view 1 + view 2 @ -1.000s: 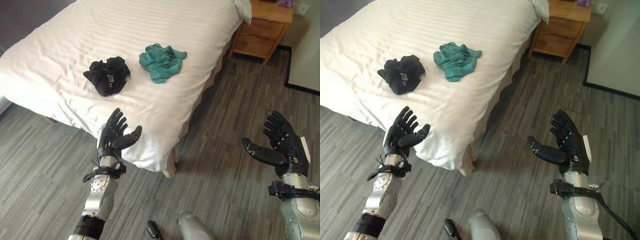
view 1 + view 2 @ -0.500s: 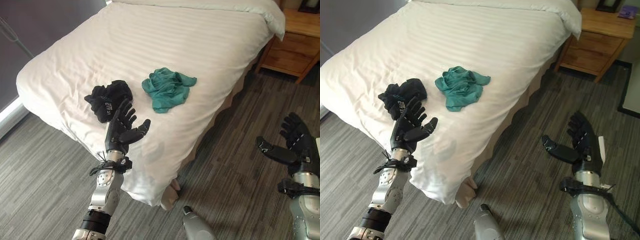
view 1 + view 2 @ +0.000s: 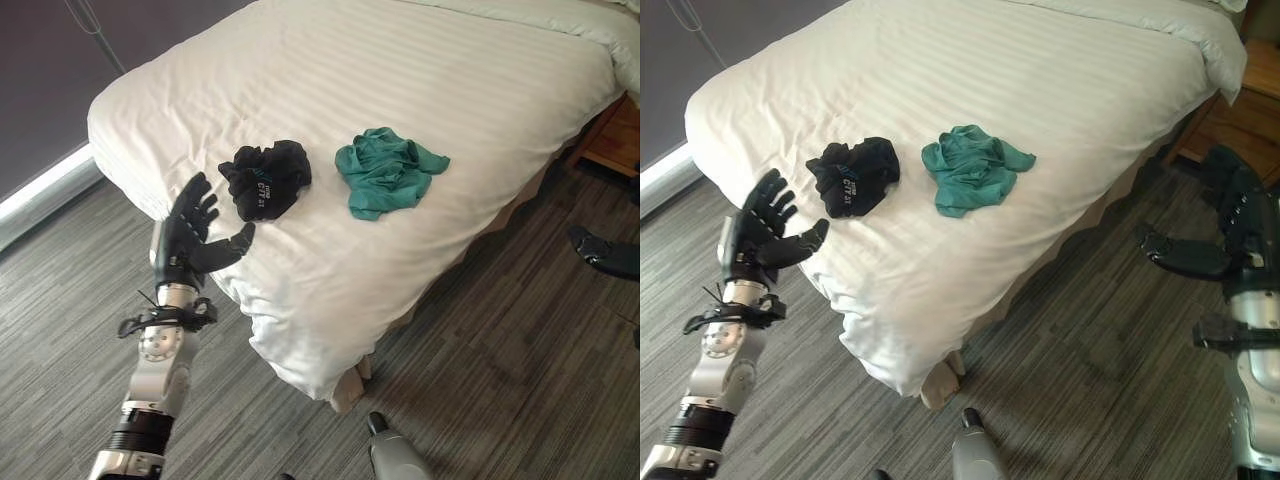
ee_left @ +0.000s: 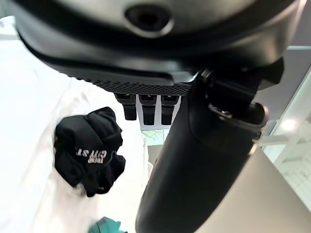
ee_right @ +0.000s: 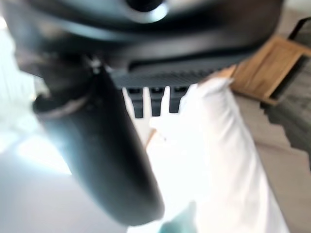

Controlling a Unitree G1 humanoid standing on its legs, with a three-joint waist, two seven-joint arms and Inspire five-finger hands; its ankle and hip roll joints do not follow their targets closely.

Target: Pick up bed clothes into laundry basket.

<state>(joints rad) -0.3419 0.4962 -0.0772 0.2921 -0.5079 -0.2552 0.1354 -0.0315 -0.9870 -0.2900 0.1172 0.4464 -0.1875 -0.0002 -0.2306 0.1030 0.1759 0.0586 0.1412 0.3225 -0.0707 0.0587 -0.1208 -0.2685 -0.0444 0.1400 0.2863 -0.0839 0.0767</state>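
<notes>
The fingers [image 3: 193,203] of the left hand [image 3: 183,240] are straight and spread apart, with the thumb sticking out to the side, and they hold nothing. The hand is up in the air by the corner of the bed [image 3: 420,110]. Just past the fingertips, on the white sheet, lies a bunched-up black piece of clothing [image 3: 266,178]. The left wrist view shows it close up beyond the fingers, with white letters on it. A little farther from the fingers lies a crumpled green piece of clothing [image 3: 384,172], next to the black one but not touching it.

The right hand [image 3: 1228,225] is well away from the clothes, over the grey wooden floor [image 3: 520,330] on the other side of the bed. Its fingers are straight and its thumb points toward the bed. It holds nothing. The right wrist view shows a brown wooden bedside table [image 5: 272,68] past the fingers.
</notes>
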